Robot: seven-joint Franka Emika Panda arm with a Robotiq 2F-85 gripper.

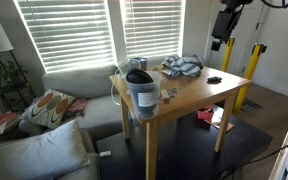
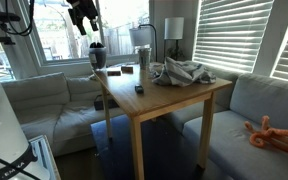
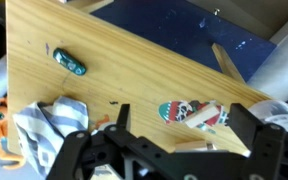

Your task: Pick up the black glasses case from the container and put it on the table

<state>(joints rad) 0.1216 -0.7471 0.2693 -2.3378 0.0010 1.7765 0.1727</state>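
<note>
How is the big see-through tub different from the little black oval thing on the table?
The tub is tall and stands upright; the oval thing is small and lies flat. The tub is whitish and see-through; the oval thing is dark. The tub has the black glasses case at its mouth; the oval thing holds nothing. Both sit on the wooden table.

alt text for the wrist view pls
Looking down past the open, empty gripper onto a light-wood table. On it lie a small dark oval item, a striped cloth and a colourful patterned object. Blue floor shows beyond the table's edge.
</note>
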